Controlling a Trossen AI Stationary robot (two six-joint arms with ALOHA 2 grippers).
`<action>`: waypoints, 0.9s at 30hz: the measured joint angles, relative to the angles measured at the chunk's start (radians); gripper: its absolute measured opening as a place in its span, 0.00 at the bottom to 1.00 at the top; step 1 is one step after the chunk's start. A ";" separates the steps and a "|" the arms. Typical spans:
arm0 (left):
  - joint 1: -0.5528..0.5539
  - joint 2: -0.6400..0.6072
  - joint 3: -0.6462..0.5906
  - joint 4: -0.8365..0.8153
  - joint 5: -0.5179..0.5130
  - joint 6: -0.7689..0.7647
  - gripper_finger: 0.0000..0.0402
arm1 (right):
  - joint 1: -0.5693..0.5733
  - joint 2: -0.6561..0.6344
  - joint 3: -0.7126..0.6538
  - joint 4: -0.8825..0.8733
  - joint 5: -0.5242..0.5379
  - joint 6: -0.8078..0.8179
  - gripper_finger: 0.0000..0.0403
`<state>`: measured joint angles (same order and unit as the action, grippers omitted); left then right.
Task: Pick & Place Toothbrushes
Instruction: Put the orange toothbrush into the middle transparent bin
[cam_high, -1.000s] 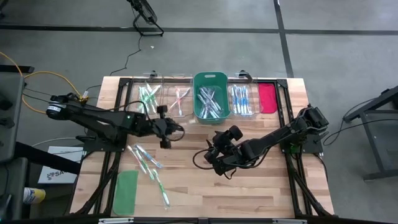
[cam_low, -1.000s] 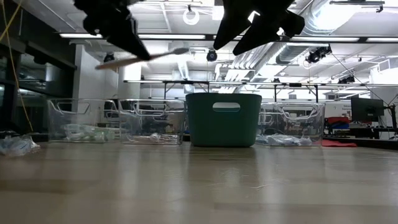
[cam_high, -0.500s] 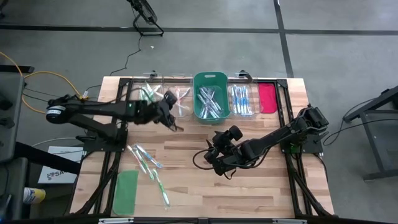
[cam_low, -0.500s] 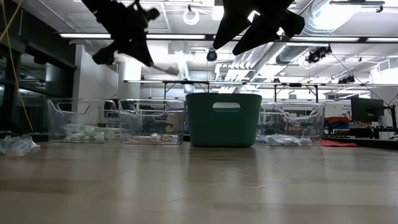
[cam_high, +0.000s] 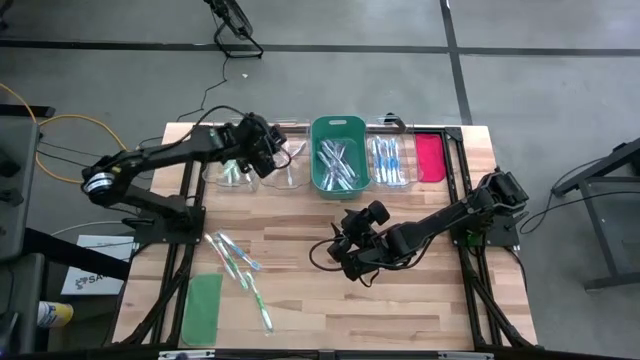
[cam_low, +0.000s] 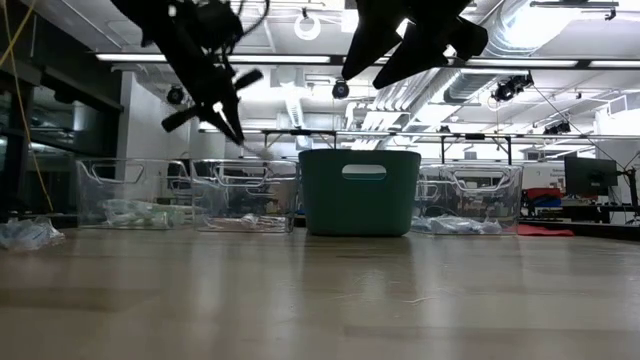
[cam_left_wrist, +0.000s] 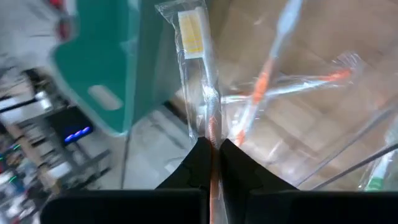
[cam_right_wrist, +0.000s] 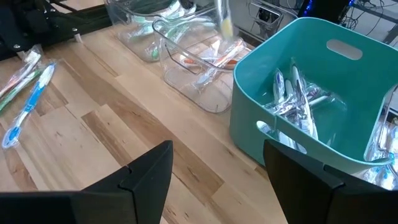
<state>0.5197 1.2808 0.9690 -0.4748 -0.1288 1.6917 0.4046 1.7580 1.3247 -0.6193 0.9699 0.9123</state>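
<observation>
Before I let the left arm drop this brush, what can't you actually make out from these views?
- Held toothbrush: the left wrist view blurs its head; the high view hides it under the left gripper.
- Clear bin beneath: its rim is too faint to place the brush inside or beside.
- Loose toothbrushes: count too small to tell.
- Right gripper: waits mid-table.

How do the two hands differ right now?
The left hand is shut on a wrapped orange toothbrush; the right hand is open and holds nothing. The left hand is over the clear bin of orange brushes at the table's far edge; the right hand hangs above mid-table. Both are raised off the wood.
</observation>
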 joint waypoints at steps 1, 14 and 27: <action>0.020 0.018 0.003 -0.004 0.019 0.020 0.02 | -0.002 0.000 0.000 0.000 0.000 0.000 0.61; 0.089 0.196 0.047 0.013 0.096 0.059 0.06 | -0.008 0.000 0.000 -0.005 0.000 -0.023 0.61; 0.034 0.215 0.047 0.021 -0.007 0.055 0.32 | -0.008 0.000 0.000 -0.006 -0.005 -0.023 0.61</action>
<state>0.5533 1.4962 1.0161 -0.4534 -0.1359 1.7470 0.3965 1.7580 1.3243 -0.6254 0.9650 0.8890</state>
